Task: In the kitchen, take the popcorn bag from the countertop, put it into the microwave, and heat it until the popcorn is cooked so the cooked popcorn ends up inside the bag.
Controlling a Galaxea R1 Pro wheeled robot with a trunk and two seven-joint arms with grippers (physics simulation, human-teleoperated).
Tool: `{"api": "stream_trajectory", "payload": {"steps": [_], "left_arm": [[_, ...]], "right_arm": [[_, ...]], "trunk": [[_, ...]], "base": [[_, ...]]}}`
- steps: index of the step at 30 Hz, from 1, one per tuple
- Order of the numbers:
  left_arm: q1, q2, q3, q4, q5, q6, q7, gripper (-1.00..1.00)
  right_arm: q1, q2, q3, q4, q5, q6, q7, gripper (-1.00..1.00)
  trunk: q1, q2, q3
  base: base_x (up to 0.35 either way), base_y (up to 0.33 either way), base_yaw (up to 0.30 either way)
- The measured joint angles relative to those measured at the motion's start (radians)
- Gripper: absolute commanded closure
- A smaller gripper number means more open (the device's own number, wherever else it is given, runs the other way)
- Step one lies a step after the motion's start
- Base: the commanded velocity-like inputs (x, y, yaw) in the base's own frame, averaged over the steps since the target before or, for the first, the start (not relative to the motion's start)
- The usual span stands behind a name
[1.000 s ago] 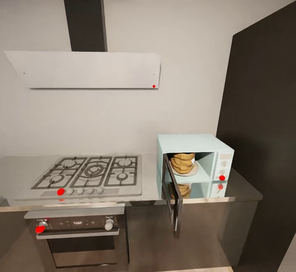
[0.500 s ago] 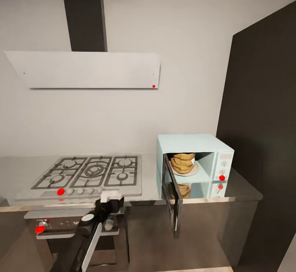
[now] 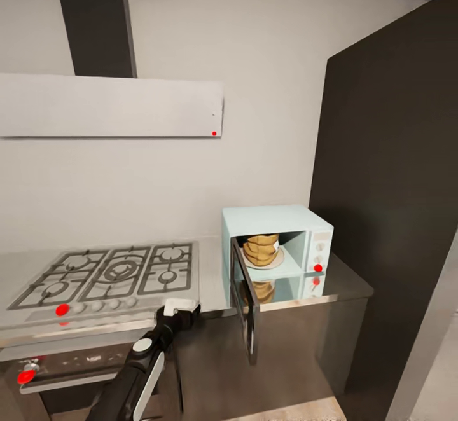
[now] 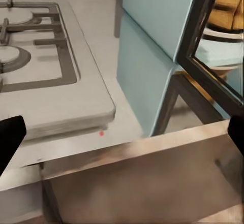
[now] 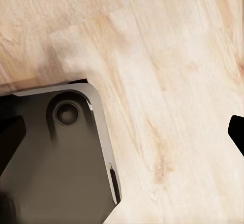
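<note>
Inside the microwave [image 3: 275,220], whose dark glass door [image 3: 245,306] hangs wide, the popcorn bag [image 3: 261,248] sits upright on the round plate [image 3: 278,259]. Left of the microwave, the left gripper [image 3: 180,308], fingers spread, hovers at the countertop [image 3: 343,286] edge; the right gripper's fingers part over wooden floor [image 5: 168,82].

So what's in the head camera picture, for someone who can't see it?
A pale blue microwave sits on a grey countertop with its door swung open and a tan popcorn bag inside. A gas stove lies beside it, and the robot's left tool reaches up near the counter edge.
</note>
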Motion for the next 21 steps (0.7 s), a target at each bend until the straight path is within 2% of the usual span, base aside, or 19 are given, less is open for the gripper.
{"api": "stream_trajectory", "payload": {"steps": [6, 16, 19, 21], "left_arm": [[0.000, -0.001, 0.000, 0.008, 0.000, -0.009, 0.000, -1.00], [0.000, -0.001, -0.002, 0.013, 0.000, -0.001, -0.010, -1.00], [0.000, 0.000, -0.003, 0.014, -0.003, -0.003, -0.071, -1.00], [0.000, -0.001, -0.003, 0.014, -0.002, -0.007, -0.143, -1.00]], "right_arm": [[0.000, 0.000, 0.000, 0.000, 0.000, 0.000, 0.000, -1.00], [0.000, 0.000, 0.000, 0.000, 0.000, 0.000, 0.000, -1.00], [0.000, 0.000, 0.000, -0.001, 0.000, 0.000, 0.000, -1.00], [0.000, 0.000, 0.000, -0.001, 0.000, 0.000, 0.000, -1.00]], "trunk": [[0.000, 0.000, 0.000], [0.000, 0.000, 0.000], [0.000, 0.000, 0.000], [0.000, 0.000, 0.000]], "base": [[0.018, -0.014, -0.184], [0.225, -0.183, -0.138], [0.257, -0.199, -0.100], [0.147, -0.120, -0.014]]}}
